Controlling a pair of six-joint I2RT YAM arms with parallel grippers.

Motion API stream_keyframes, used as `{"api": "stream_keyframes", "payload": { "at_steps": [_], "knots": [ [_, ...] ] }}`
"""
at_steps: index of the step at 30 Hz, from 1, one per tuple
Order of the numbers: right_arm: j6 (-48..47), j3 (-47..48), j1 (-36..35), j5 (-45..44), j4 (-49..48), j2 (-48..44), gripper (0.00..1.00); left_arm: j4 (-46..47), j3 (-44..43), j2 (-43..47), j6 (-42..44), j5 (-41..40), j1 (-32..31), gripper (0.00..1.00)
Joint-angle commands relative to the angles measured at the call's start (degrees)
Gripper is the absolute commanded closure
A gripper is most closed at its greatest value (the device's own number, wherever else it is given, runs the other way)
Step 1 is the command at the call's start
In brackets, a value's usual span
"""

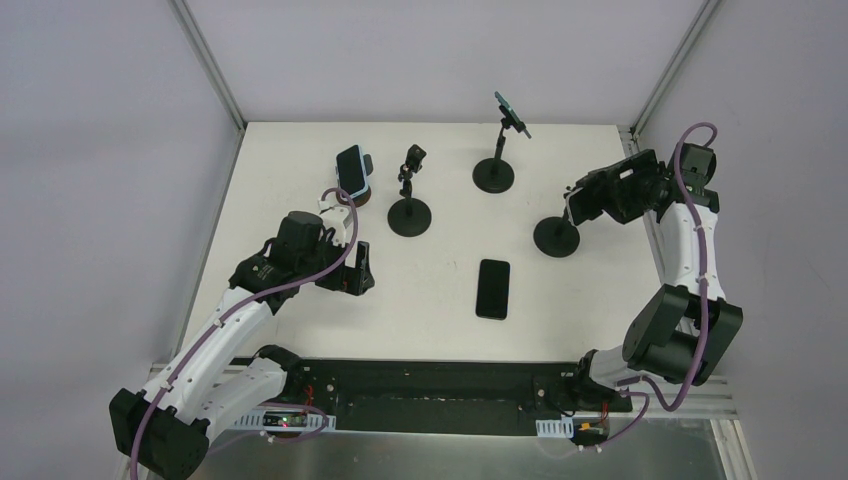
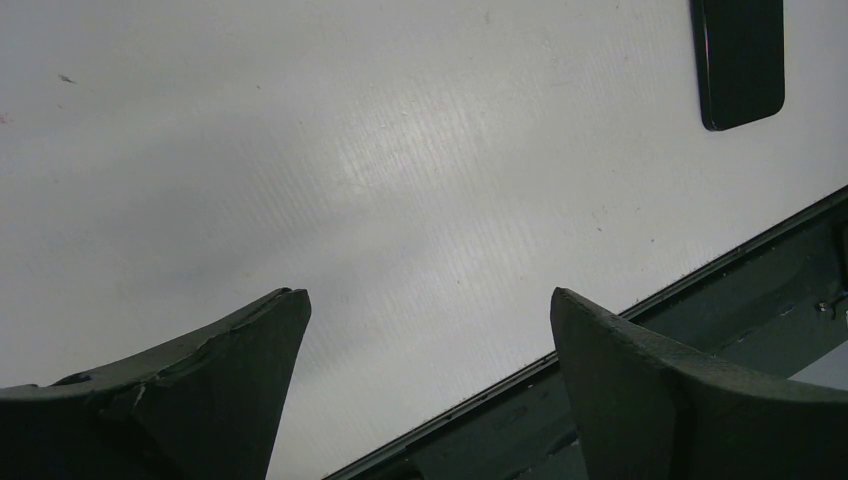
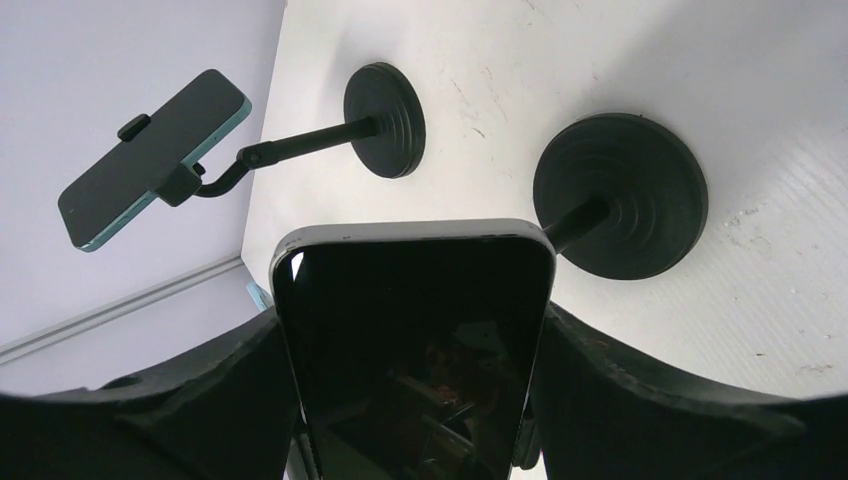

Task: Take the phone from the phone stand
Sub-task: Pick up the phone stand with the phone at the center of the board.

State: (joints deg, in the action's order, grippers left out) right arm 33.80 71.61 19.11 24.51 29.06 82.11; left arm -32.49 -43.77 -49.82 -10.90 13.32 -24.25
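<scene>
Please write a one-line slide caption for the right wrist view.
Right gripper grips the phone on its stand; a second stand holds another phone.

My fingers (image 3: 650,400) look matt, grainy black; the phone (image 3: 415,350) is glossy glass with a smooth silvery rim.

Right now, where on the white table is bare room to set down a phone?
Bare: between the left gripper and the flat black phone; also right of that phone, nearer than the round black stand base. Crowded: the back row around the empty black stand.
</scene>
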Motion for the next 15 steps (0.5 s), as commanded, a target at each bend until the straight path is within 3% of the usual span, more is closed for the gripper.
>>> {"api": "stream_keyframes", "payload": {
  "at_steps": [1, 3, 9, 15],
  "knots": [
    [-0.54, 1.59, 0.31, 2.2, 0.53, -2.27, 0.73, -0.38, -0.09, 0.2, 0.82, 1.13, 0.61, 0.04],
    [-0.65, 2.97, 0.24, 2.81, 2.0, -2.11, 0.87, -0.29, -0.2, 0.65, 0.92, 1.18, 0.61, 0.04],
    [0.1, 8.5, -2.43, 4.95, 3.57, -5.41, 0.92, 2.25, -0.4, 8.0, 1.07, -4.24, 0.61, 0.05],
    [1.21, 17.04, -11.94, 4.77, 6.77, -8.11, 0.96, 6.81, 3.27, 18.81, 1.32, -9.22, 0.65, 0.01]
  ]
}}
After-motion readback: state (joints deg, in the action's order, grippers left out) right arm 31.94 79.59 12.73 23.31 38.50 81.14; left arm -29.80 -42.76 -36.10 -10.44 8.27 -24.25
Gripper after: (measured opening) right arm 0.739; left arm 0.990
